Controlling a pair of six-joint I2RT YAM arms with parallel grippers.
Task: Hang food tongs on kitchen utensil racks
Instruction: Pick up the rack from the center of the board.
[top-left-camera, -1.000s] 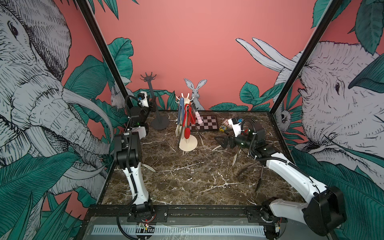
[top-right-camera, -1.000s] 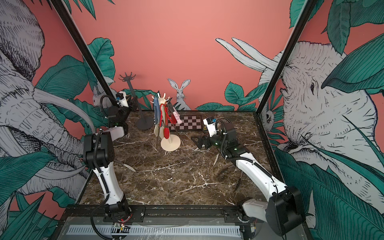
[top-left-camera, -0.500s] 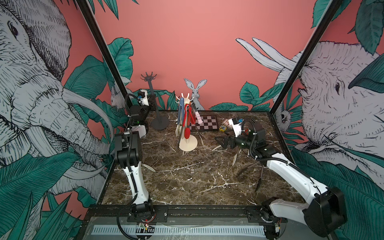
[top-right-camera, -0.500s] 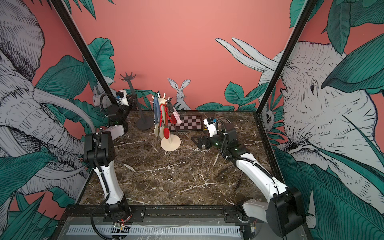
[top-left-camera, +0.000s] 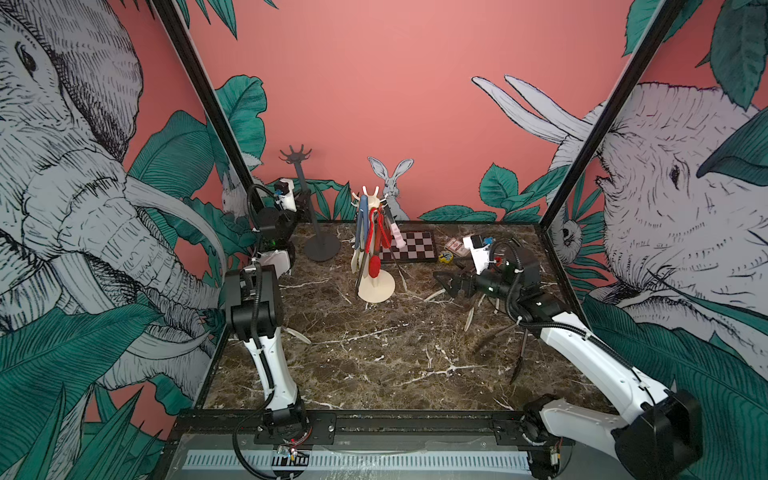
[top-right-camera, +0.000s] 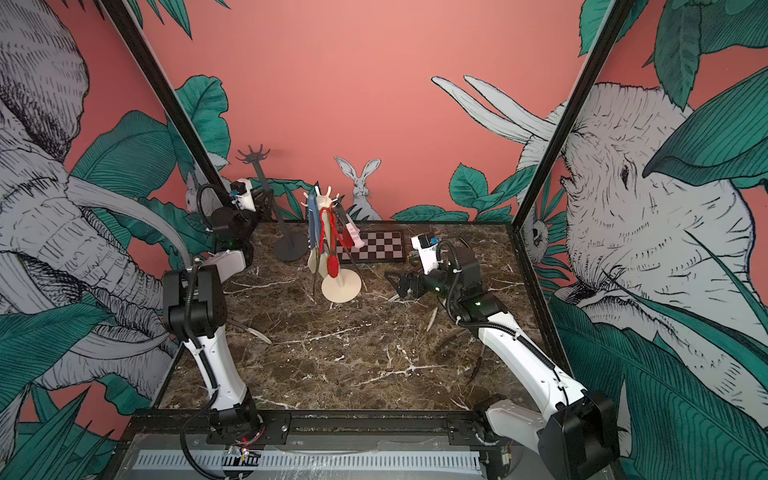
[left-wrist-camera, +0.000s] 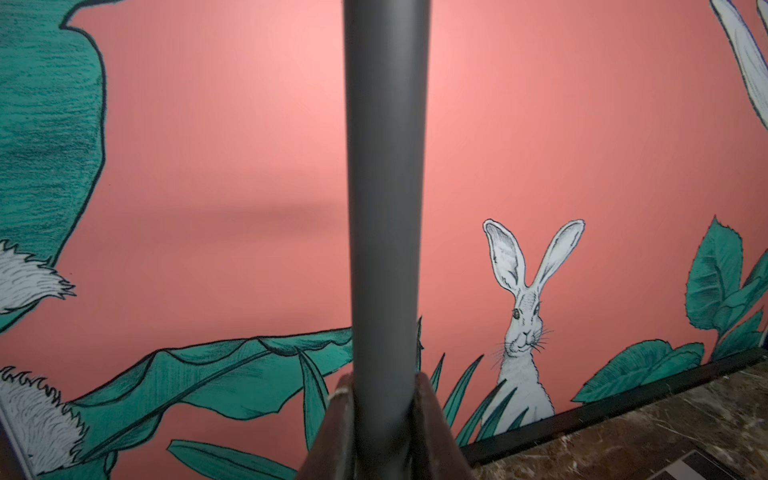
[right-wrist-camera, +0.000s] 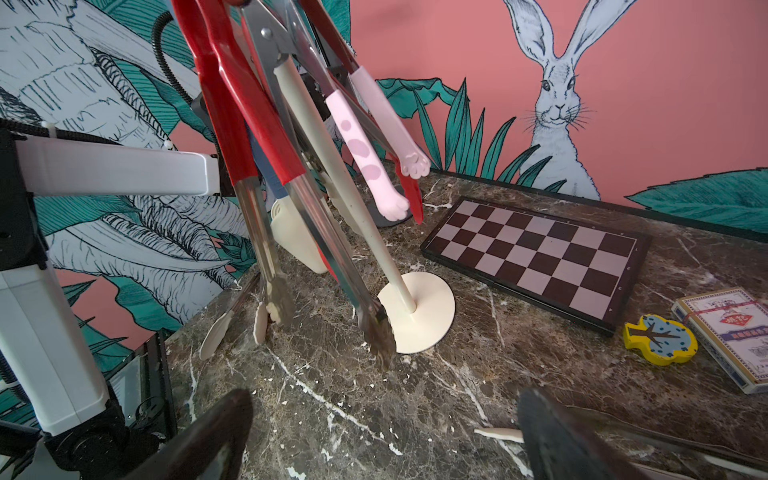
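Your left tool (left-wrist-camera: 384, 399) is pinching the pole of the dark grey rack (left-wrist-camera: 384, 187). In the left wrist view its fingers (left-wrist-camera: 338, 419) press against both sides of the pole. Taking the far wall as twelve o'clock in both top views, that rack stands upright at the eleven o'clock corner of the counter (top-left-camera: 374, 357).

Your right tool (right-wrist-camera: 384, 432) is spread wide, its fingers (right-wrist-camera: 216, 432) well apart. In a top view it hangs low over the counter at about two o'clock, pointing toward nine o'clock at the cream rack (top-left-camera: 376, 289).

The cream rack stands upright near twelve o'clock of the counter's middle, with several tongs hanging from its prongs. Among them are the blue tongs (top-left-camera: 362, 220), the red tongs (top-left-camera: 374, 245) and the pink paw-tipped tongs (top-left-camera: 397, 235).

Other tongs lie flat on the counter. The cream-tipped tongs (top-left-camera: 469, 318) are at three o'clock beneath your right arm. The dark tongs (top-left-camera: 517, 361) are at four o'clock. The pale tongs (top-left-camera: 297, 334) are at nine o'clock, beside your left arm.

A checkered board (top-left-camera: 409, 247) lies at one o'clock near the far edge. On its three o'clock side are a card pack (top-left-camera: 456, 247) and a yellow toy (top-left-camera: 446, 257).
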